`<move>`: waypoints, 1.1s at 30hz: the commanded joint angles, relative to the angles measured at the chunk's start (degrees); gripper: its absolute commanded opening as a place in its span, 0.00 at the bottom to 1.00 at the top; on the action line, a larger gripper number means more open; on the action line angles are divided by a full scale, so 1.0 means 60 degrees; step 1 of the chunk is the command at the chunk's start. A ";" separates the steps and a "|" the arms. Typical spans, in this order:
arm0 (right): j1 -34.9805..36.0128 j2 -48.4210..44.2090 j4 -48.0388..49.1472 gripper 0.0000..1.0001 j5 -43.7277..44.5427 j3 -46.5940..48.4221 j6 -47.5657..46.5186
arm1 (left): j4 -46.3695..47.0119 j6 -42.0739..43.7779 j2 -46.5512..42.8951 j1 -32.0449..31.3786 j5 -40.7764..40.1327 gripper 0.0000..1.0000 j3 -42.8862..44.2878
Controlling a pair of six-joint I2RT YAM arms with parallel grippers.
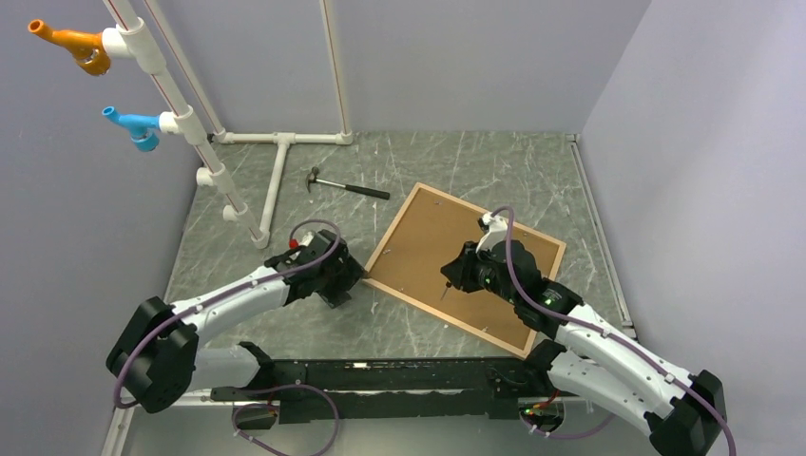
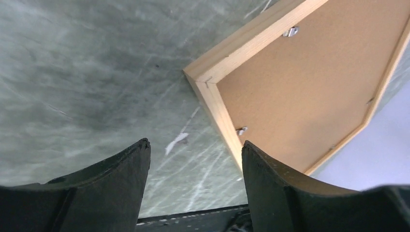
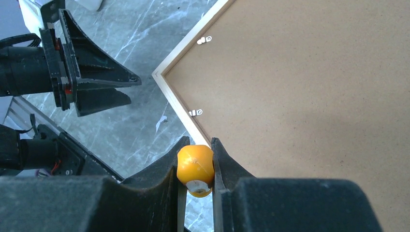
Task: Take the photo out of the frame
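Observation:
The light wood frame [image 1: 392, 233] lies face down on the green table, turned diamond-wise. The photo's brown back [image 1: 428, 247] fills it; the printed side is hidden. Small metal tabs [image 2: 241, 130] on the frame's inner edge overlap the back. My left gripper [image 1: 352, 278] is open just left of the frame's near-left corner [image 2: 217, 104], with bare table between its fingers [image 2: 195, 145]. My right gripper [image 1: 458, 271] hovers over the brown back [image 3: 300, 96], shut on the orange handle [image 3: 195, 164] of a screwdriver whose thin tip [image 1: 444, 288] points down near the frame's near-left edge.
A hammer [image 1: 347, 185] lies behind the frame's left corner. A white pipe structure [image 1: 280, 166] stands at the back left, carrying an orange fitting [image 1: 71, 45] and a blue one [image 1: 133, 125]. A black rail [image 1: 380, 375] runs along the near edge.

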 commanded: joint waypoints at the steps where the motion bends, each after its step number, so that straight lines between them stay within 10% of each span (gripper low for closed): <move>1: -0.0022 -0.0216 0.0428 0.00 -0.0100 -0.0037 0.0066 | 0.1058 -0.2471 0.0311 -0.0439 0.0001 0.71 0.0001; 22: -0.0020 -0.0816 0.0173 0.00 0.0046 -0.0355 -0.0053 | 0.1004 -0.4919 0.3319 -0.0985 -0.0794 0.47 0.0839; 33: -0.0226 0.0625 0.1716 0.00 -0.1204 -0.0061 0.0191 | -0.1169 -0.1891 0.4047 -0.0801 -0.2527 0.18 0.2352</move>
